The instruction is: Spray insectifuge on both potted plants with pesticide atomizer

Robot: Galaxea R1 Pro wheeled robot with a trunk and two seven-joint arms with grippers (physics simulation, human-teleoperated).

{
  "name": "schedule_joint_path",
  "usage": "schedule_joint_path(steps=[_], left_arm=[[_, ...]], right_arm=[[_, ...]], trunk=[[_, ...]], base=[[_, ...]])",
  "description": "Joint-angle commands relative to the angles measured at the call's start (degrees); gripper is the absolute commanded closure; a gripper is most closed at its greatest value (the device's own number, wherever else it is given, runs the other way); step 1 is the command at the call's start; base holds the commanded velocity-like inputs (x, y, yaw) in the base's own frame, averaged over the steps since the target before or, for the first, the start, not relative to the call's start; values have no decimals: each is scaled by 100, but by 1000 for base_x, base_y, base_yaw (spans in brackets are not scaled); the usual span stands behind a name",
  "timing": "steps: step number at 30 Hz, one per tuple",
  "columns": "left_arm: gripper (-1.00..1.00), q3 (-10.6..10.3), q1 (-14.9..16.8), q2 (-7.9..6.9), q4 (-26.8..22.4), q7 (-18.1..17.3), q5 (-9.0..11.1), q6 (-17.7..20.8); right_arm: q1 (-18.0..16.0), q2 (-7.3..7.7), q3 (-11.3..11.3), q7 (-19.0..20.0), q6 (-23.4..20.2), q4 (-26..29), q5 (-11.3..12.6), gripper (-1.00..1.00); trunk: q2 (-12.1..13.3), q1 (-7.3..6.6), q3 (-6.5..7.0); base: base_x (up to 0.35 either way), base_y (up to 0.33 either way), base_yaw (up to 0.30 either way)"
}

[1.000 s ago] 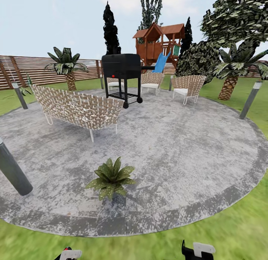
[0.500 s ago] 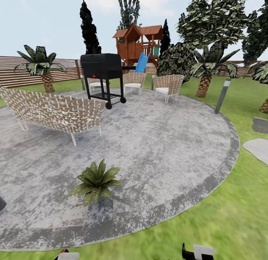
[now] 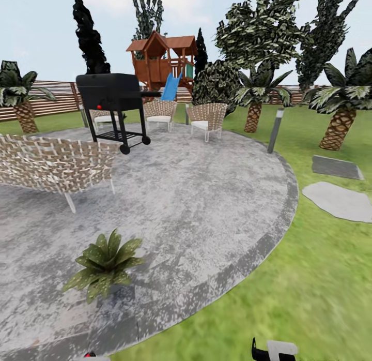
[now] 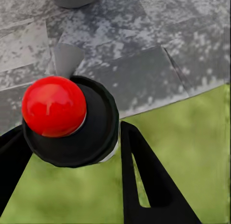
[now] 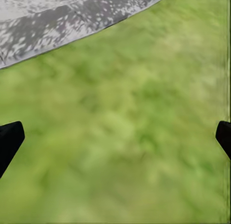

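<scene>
Atomizer (image 4: 67, 120) sits clamped in the left claw (image 4: 72, 151); right claw (image 5: 115, 137) hangs wide, empty. Aim its red tip squarely over the potted plant (image 3: 103, 260) before spraying.

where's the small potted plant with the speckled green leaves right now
In the head view, the potted rosette of pale-speckled green leaves sits at lower left on the round grey paved patch, near its edge by the lawn, in front of the woven wicker bench.
</scene>
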State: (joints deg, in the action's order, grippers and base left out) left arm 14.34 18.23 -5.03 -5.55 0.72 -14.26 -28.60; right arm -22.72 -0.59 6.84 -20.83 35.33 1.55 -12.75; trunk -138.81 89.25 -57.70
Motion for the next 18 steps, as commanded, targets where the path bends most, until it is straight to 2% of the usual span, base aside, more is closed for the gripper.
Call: schedule_joint_path(steps=[1, 8, 18], left_arm=[[100, 47, 0, -3, 5, 9, -59, -23], [100, 52, -4, 1, 9, 16, -59, -23], [100, 33, -4, 36, 16, -2, -88, -6]], right_arm=[[-4, -3, 44, -25, 9, -5, -61, -100], [-4, -3, 46, -27, 1, -5, -61, -100], [-4, 5, 44, -27, 1, -5, -61, -100]], trunk=[[-2, 1, -5], [-2, 1, -5], [-2, 1, -5]], base=[[224, -187, -300], [232, -177, -300], [27, -17, -300]])
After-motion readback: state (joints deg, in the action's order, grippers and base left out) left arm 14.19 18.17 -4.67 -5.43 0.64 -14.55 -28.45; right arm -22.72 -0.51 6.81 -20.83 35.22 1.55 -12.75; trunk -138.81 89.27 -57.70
